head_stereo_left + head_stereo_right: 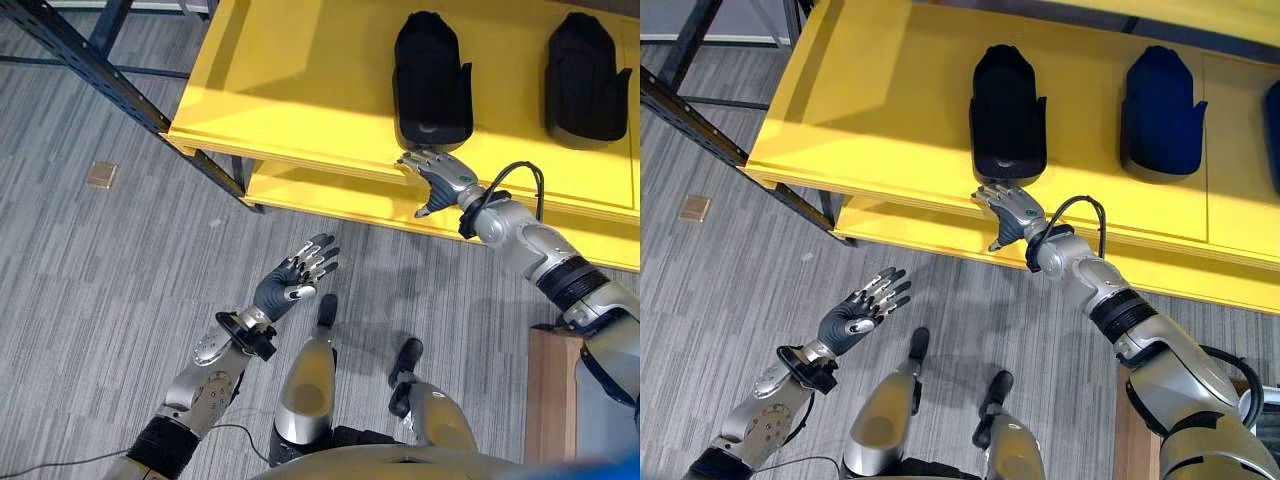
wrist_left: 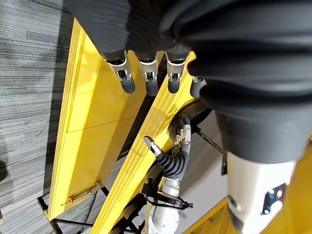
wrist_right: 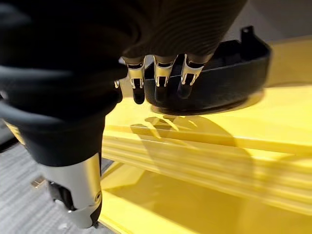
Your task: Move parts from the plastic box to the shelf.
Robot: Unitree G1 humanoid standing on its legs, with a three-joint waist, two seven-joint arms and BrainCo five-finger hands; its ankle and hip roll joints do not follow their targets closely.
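Observation:
Two black moulded parts [image 1: 432, 80] [image 1: 585, 75] lie on the top board of the yellow shelf [image 1: 300, 90]. My right hand [image 1: 440, 178] hovers at the shelf's front edge, just in front of the nearer part [image 3: 214, 83]. Its fingers [image 3: 161, 83] are straight and open, holding nothing, with the tips close to the part's rim. My left hand [image 1: 290, 285] is out over the grey floor below the shelf, palm up, fingers [image 2: 146, 73] spread and empty. The right hand [image 2: 175, 156] also appears in the left wrist view at the shelf edge.
A lower yellow board [image 1: 330, 190] juts out under the top one. Dark steel rack posts [image 1: 90, 60] run diagonally at the left. A third dark part [image 1: 1273, 130] lies at the far right. A small tan square [image 1: 101, 175] lies on the floor; a wooden surface [image 1: 550, 400] is at the lower right.

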